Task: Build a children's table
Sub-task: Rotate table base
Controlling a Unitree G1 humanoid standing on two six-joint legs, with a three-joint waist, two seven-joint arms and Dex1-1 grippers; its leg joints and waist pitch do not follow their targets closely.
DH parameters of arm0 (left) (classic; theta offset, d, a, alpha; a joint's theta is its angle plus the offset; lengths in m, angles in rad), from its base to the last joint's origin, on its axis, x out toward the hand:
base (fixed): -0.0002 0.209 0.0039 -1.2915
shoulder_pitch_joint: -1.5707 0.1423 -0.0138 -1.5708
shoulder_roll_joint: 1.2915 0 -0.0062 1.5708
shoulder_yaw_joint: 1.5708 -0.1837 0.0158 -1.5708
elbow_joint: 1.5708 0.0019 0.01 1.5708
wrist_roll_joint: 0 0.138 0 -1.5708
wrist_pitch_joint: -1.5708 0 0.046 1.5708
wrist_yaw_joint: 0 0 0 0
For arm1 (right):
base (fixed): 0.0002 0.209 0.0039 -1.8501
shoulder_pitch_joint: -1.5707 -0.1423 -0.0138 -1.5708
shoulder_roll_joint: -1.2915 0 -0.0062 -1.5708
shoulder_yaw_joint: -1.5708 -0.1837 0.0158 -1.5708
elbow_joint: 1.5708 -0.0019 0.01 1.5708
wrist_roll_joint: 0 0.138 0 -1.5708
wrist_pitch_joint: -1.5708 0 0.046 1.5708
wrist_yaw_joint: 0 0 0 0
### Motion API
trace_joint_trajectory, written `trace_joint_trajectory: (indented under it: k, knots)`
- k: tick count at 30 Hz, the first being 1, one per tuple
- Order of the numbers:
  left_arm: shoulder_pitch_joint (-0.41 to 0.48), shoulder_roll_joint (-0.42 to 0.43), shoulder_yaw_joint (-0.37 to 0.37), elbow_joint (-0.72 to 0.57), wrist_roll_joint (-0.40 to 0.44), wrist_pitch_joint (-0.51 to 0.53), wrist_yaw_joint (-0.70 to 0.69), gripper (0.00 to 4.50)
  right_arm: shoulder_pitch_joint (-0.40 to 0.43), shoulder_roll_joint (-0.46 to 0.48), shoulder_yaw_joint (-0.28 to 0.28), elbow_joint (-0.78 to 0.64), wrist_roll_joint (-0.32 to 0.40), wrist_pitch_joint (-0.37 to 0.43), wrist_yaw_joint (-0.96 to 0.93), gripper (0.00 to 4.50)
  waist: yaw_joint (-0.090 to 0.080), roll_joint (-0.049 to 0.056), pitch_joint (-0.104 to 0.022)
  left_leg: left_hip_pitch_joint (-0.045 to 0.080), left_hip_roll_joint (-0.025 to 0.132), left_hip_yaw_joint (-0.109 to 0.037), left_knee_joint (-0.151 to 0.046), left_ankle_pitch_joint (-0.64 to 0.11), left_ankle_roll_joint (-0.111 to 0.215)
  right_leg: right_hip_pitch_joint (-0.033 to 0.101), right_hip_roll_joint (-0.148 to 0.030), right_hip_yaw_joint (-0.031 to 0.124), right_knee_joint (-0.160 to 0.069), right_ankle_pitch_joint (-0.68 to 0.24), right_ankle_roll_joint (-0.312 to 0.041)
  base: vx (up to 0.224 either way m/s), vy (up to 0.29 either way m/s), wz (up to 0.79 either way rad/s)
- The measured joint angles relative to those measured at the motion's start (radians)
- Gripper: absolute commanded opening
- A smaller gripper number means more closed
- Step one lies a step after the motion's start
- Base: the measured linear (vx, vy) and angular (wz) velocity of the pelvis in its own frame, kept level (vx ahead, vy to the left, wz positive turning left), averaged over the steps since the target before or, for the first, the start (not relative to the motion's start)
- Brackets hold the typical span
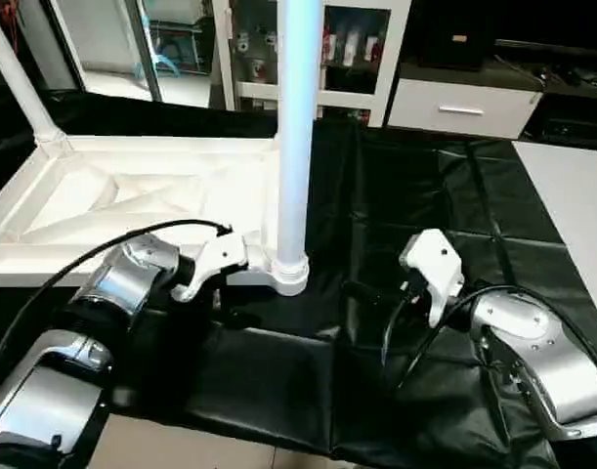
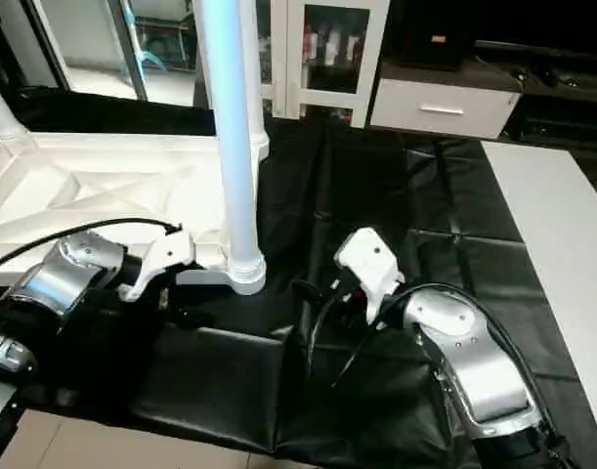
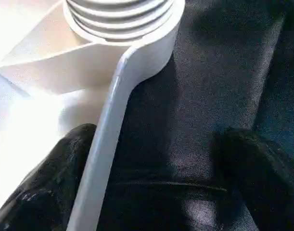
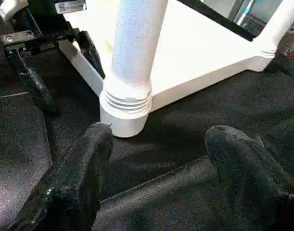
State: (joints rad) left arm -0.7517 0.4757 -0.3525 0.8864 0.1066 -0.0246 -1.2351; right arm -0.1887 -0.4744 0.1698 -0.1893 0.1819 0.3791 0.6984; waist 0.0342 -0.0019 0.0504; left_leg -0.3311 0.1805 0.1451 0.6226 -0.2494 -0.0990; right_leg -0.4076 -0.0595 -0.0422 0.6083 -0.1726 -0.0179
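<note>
The big black-draped counter [image 1: 425, 195] is filling the middle of the frame, carrying everything. Across the left half, the white plastic rectangular tabletop [image 1: 132, 205] is lying upside down, X-ribbed underside facing up, most likely so the corner sockets are open for the legs. One long white tube leg [image 1: 298, 127] is standing upright just left of centre, running out of the top of the frame, its ringed flared end sitting in the near rounded corner socket [image 1: 290, 274]. A second white tube leg [image 1: 15, 83] is rising at a slant in the upper left, seated in the far corner.

Lower left, the left tool [image 4: 55, 62] is hovering wide open right at the tabletop's near edge beside that socket. In the left wrist view its black fingers [image 3: 45, 187] are straddling the white rim, one on either side, not yet clamping — by my reading, lining up to steady the top. Lower right, the right tool [image 4: 159, 163] is also standing open and holding nothing, its fingers [image 4: 79, 178] pointing at the socket base from near, apparently ready to brace or twist the leg.
</note>
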Motion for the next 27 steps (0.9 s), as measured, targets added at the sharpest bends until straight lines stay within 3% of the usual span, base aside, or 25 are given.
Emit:
trace_joint_trajectory:
  k: [10,12,19,27]
  knots:
    - [-0.039,0.010,0.004,0.055,0.009,-0.046,0.015,3.30,0.002,0.000,0.001,0.000,-0.001,-0.018,0.005,3.43,-0.001,0.001,0.000,0.000,0.001,0.000,0.000,0.001,-0.001,0.000,0.000,-0.001,0.000,0.000,0.000,0.000,0.000,0.00]
    - [-0.043,0.015,0.004,0.073,0.017,-0.053,0.017,3.30,0.009,0.000,0.001,0.000,-0.001,-0.019,0.005,3.43,-0.001,0.001,0.000,0.000,0.001,0.000,0.000,0.001,-0.001,0.000,0.000,-0.001,0.000,0.000,0.000,0.000,0.000,0.00]
    - [-0.072,0.019,0.004,0.136,0.038,-0.074,0.034,2.47,0.028,-0.001,0.002,0.000,-0.001,-0.021,0.006,3.43,-0.001,0.002,0.001,0.000,0.001,0.000,0.000,0.001,-0.001,0.000,0.000,-0.001,0.000,0.000,0.000,0.000,0.000,0.00]
    - [-0.078,0.009,0.007,0.174,0.044,-0.111,0.064,1.95,0.028,-0.001,0.003,-0.001,-0.002,-0.022,0.005,3.43,-0.001,0.004,0.003,0.000,0.001,0.000,-0.001,0.001,-0.001,0.000,0.000,-0.001,0.000,0.000,0.000,0.000,0.000,0.00]
